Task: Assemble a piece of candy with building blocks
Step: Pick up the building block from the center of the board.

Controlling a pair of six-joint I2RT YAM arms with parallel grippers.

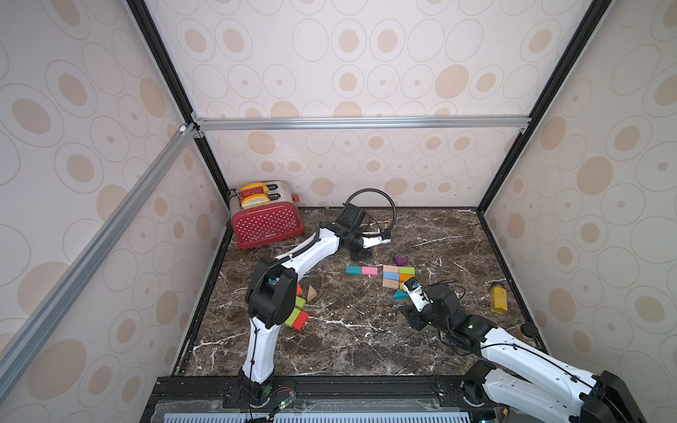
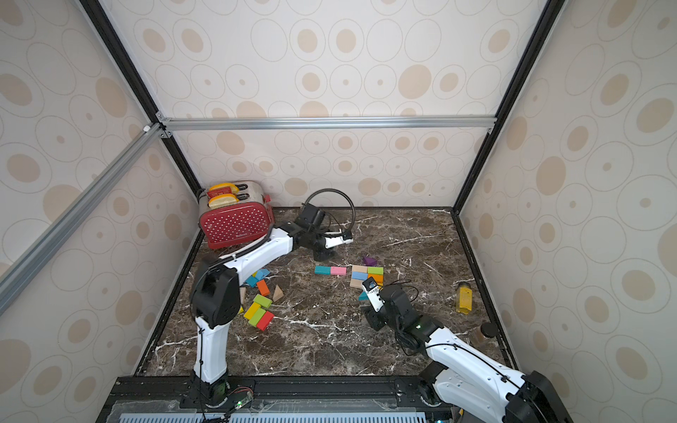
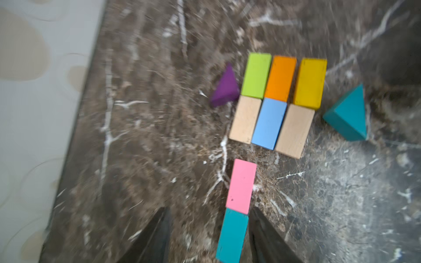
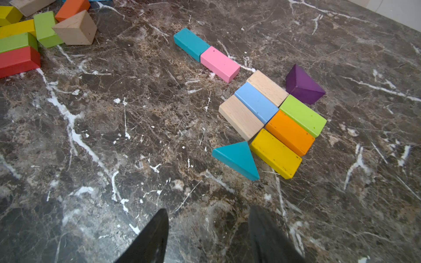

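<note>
The left gripper (image 3: 208, 210) hangs low over the dark brown marble table (image 4: 102, 141) with its two black fingers apart. A teal rectangular wooden brick (image 3: 231, 235) lies flat on the table well below them, so nothing is clamped. This brick touches end to end a pink rectangular wooden brick (image 3: 242, 186), and they make one straight line. A small gap separates the pink brick from a flat block of six bricks: a lime green brick (image 3: 256, 75), an orange brick (image 3: 280, 78) and a yellow brick (image 3: 310, 83) in one row, and a light blue brick (image 3: 269, 124) between two bare wood bricks (image 3: 245, 119) in the other. A purple wooden wedge (image 3: 224, 87) sits just beside the green brick, and a teal wooden wedge (image 3: 348, 116) just beside the yellow one. The right gripper (image 4: 209, 210) is near the teal wedge, its fingers apart over bare marble, holding nothing. The loose building blocks (image 2: 261, 305) lie in a heap beside the left arm. A red toaster (image 1: 267, 223) stands in the far corner, and a mustard-yellow bottle (image 1: 498, 298) stands near the right wall.
</note>
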